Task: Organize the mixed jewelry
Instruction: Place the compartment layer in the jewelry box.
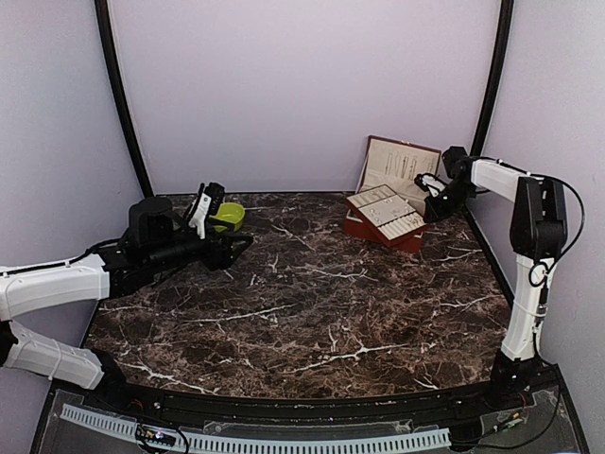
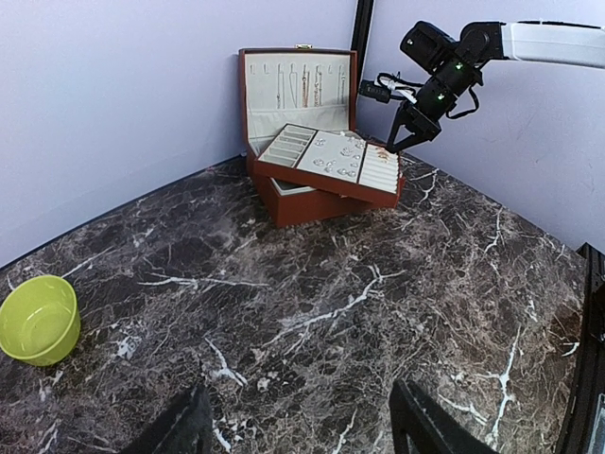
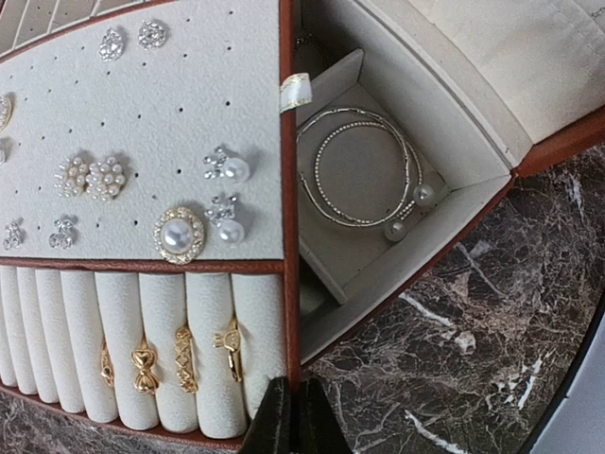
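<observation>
The mixed jewelry point(image 3: 227, 170) is in an open reddish-brown box point(image 2: 312, 203) at the far right corner of the dark marble table point(image 1: 302, 303). The box's lid stands up, and thin chains point(image 2: 304, 85) hang straight down inside it. A flat beige tray with a brown edge point(image 3: 288, 189) sits swung out on top of the box. Small pearl and sparkly studs point(image 3: 95, 178) are stuck in its soft part with the tiny holes. Four little gold rings point(image 3: 184, 359) stand side by side in its puffy slots. Beside the tray, in a lower beige pocket, two thin shiny hoops point(image 3: 364, 180) lie flat, one inside the other, each with a pearl at one end. The right pincer point(image 3: 291, 402) is squeezed together at the tray's brown edge. The left pincer point(image 2: 298, 421) is spread wide, far from the box and near the round lime-green bowl point(image 2: 38, 317).
</observation>
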You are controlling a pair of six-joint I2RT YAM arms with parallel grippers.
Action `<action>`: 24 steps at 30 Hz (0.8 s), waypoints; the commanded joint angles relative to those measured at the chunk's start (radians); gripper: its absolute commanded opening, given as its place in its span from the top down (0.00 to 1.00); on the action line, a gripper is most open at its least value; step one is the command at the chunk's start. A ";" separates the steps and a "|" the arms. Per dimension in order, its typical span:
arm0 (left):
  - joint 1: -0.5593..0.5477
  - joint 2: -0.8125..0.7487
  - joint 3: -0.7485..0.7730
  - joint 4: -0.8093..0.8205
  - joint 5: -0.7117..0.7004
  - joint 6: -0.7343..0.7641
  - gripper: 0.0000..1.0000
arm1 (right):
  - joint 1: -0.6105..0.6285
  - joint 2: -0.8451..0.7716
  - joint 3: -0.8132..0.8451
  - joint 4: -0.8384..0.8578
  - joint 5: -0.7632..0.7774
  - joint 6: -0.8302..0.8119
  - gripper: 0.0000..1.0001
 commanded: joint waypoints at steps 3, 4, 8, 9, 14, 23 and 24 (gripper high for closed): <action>0.005 0.001 0.008 0.010 0.009 -0.003 0.33 | -0.018 0.004 0.002 0.124 0.066 0.025 0.89; 0.006 0.002 0.008 0.010 0.008 -0.003 0.33 | -0.020 -0.002 -0.006 0.133 0.071 0.026 0.88; 0.005 0.002 0.008 0.011 0.007 -0.003 0.33 | -0.022 -0.013 -0.017 0.146 0.072 0.029 0.83; 0.005 0.003 0.008 0.011 0.007 -0.003 0.33 | -0.023 -0.014 -0.019 0.149 0.073 0.029 0.82; 0.005 0.003 0.009 0.010 0.009 -0.004 0.34 | -0.024 -0.020 -0.020 0.158 0.082 0.035 0.75; 0.005 0.002 0.008 0.009 0.007 -0.003 0.33 | -0.033 -0.066 -0.052 0.197 0.062 0.073 0.62; 0.005 0.001 0.008 0.009 0.008 -0.004 0.34 | -0.037 -0.073 -0.055 0.201 0.058 0.084 0.62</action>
